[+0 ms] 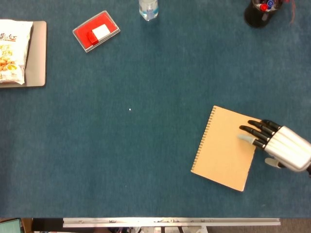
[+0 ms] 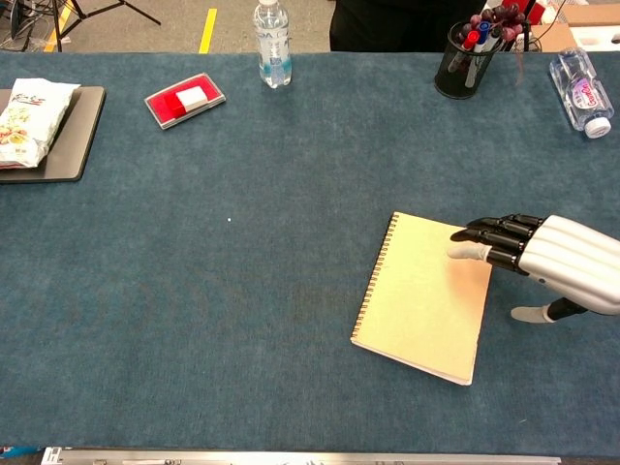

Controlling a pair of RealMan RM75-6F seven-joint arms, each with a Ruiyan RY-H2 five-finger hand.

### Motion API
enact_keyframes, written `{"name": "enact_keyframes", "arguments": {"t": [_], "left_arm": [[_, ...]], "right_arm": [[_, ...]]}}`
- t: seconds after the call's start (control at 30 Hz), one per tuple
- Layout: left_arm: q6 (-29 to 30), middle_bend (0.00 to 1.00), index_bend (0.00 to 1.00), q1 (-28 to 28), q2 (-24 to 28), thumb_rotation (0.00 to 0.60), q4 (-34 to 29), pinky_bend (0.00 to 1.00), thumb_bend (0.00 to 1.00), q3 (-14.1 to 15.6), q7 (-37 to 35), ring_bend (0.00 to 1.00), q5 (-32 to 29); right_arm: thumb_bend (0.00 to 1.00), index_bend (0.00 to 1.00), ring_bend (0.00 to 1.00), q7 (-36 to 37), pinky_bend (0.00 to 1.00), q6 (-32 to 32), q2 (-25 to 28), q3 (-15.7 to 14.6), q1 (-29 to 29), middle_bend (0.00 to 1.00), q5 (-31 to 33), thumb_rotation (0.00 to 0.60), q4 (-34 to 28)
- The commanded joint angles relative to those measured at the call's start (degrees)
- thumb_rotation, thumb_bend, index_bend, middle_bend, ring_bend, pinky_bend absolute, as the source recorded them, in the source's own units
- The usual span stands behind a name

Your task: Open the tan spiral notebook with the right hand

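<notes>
The tan spiral notebook (image 1: pixel 227 148) lies closed and skewed on the blue table (image 1: pixel 146 145), well down-right of the red case (image 1: pixel 95 31), its long axis running toward the near edge, spiral on the left side. My right hand (image 1: pixel 277 143) reaches over its free edge, fingers (image 2: pixel 489 242) extended and holding nothing, perhaps touching the cover. One notebook, one hand showing; my left is out of sight.
</notes>
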Motion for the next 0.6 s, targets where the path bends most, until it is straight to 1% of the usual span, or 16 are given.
{"name": "enact_keyframes", "arguments": {"t": [0.03,0.37,0.6], "left_arm": [[0.0,0.37,0.44,0.0,0.0,0.6,0.0,0.42,0.19,0.0,-0.1,0.21,-0.1],[0.3,0.37,0.44,0.3,0.3,0.6,0.0,0.42,0.19,-0.1,-0.6,0.21,0.0],[0.4,0.37,0.44,0.3,0.3,0.6,0.0,0.42,0.19,-0.1,-0.7,0.21,0.0]], "right_arm": [[0.0,0.18,0.13,0.4,0.26,-0.4,-0.9,-0.2,0.4,0.15,0.3,0.6,0.7],[0.0,0.18,0.13,2.0,0.26,-0.3,-4.2,-0.6,1.2,0.15,0.9,0.6,3.3],[0.0,0.18,0.13,2.6,0.26,-0.2,-5.2,-1.2,1.5,0.15,1.3,0.6,4.3]]}}
